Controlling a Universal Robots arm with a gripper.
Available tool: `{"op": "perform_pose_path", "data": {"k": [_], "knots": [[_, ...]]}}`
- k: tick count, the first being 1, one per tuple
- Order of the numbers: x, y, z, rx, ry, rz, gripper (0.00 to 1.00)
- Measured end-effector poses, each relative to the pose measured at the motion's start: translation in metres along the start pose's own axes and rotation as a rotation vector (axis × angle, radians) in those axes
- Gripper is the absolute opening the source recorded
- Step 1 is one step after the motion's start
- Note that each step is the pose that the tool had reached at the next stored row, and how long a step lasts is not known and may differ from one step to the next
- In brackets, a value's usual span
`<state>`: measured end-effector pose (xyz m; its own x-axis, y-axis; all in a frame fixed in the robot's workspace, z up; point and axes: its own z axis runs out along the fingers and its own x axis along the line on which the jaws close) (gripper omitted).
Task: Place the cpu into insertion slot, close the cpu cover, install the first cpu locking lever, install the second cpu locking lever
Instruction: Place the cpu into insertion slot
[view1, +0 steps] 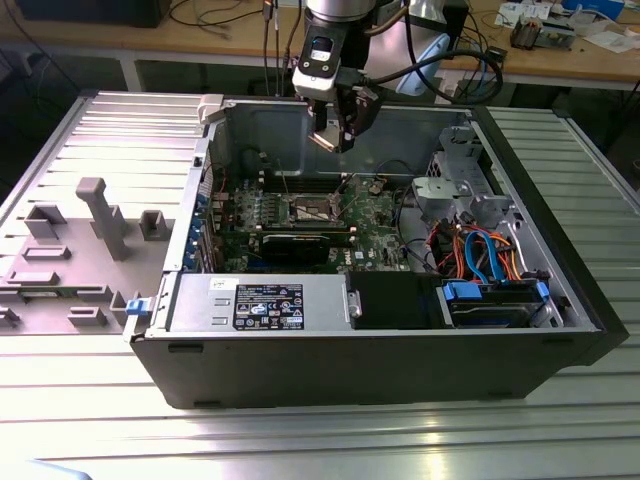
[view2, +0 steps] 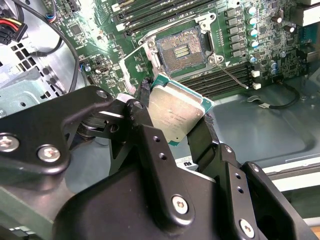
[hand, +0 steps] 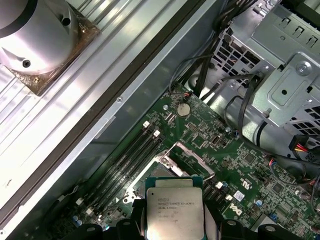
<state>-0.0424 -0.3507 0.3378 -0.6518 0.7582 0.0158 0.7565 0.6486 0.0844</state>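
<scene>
My gripper hangs above the open computer case, shut on the cpu, a flat square chip with a silver-grey top and green edge. Black fingers press two opposite edges of the cpu, which is held tilted. Below it on the green board lies the insertion slot, its gold-brown contact field uncovered; the same insertion slot sits mid-board. The cpu cover, a thin silver frame, stands swung up beside the slot. A thin wire lever sticks out next to the socket.
Long black memory slots flank the socket. A black graphics card lies in front of it, then the power supply. A metal drive cage and coloured cables fill the exterior view's right. Grey fixtures stand outside the case.
</scene>
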Motion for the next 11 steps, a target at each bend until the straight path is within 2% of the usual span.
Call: {"op": "perform_pose_path", "data": {"k": [11], "knots": [[0.0000,0.0000,0.0003,0.0002,-0.0014,0.011,0.55]]}}
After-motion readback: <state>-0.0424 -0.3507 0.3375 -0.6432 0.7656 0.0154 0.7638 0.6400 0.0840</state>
